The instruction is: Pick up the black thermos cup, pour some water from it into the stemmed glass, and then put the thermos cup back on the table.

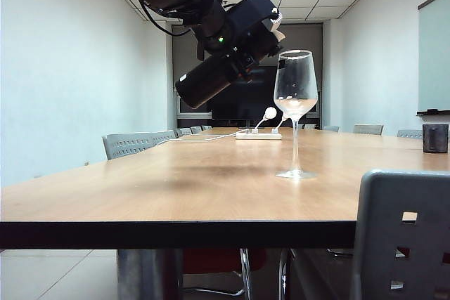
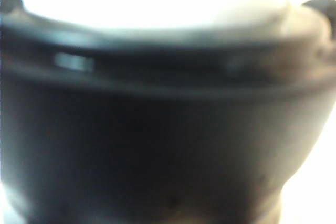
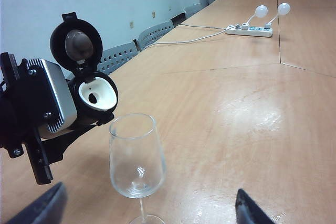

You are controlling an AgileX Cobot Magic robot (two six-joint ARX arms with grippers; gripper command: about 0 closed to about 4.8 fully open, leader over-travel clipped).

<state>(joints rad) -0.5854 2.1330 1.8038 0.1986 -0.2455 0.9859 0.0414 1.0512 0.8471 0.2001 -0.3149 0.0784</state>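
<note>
Matte black thermos cup (image 1: pixel 211 79), a slim cylinder, hangs tilted in the left tool (image 1: pixel 242 36), lid flipped open, whitish spout beside the rim of the clear tulip-shaped stemmed glass (image 1: pixel 295 93) on the wood-grain table (image 1: pixel 176 187). Right tool (image 3: pixel 149 205) spread wide, empty, near the glass.

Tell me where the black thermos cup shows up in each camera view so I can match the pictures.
Exterior view: the black thermos cup hangs tilted at upper centre, gripped by the left end effector, left of the stemmed glass.
Left wrist view: the thermos cup fills the frame, blurred.
Right wrist view: its open lid and whitish spout sit beside the glass rim.
Shared landmark: the white power strip, exterior and right wrist views only.
</note>
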